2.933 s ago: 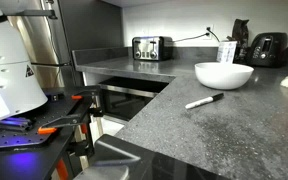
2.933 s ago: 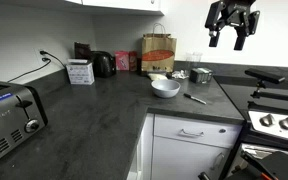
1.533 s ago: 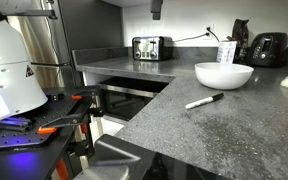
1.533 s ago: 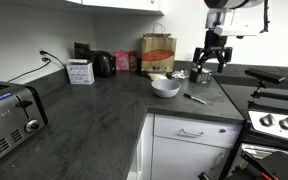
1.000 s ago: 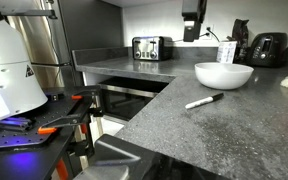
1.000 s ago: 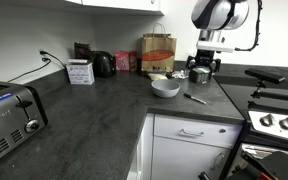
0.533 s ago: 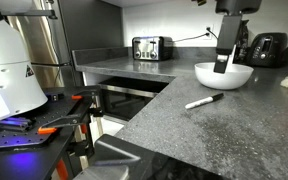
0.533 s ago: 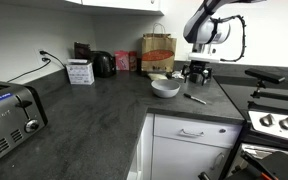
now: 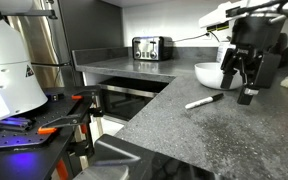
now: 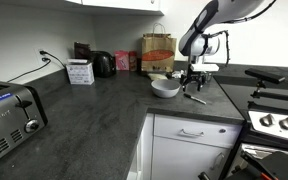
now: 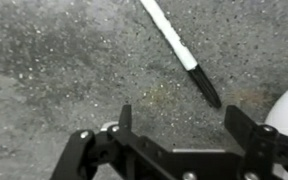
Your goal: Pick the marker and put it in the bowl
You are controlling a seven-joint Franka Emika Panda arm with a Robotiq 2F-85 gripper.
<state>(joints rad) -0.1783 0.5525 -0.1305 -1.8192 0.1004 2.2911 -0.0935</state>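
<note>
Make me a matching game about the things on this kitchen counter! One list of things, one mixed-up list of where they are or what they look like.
Things:
1. marker
2. bowl
3. gripper
4. toaster

Clues:
A. open, hanging over the counter
B. thin, lying flat on the counter
C. standing at the back by the wall
D. wide, white and round

Pairs: 1-B, 2-D, 3-A, 4-C
</note>
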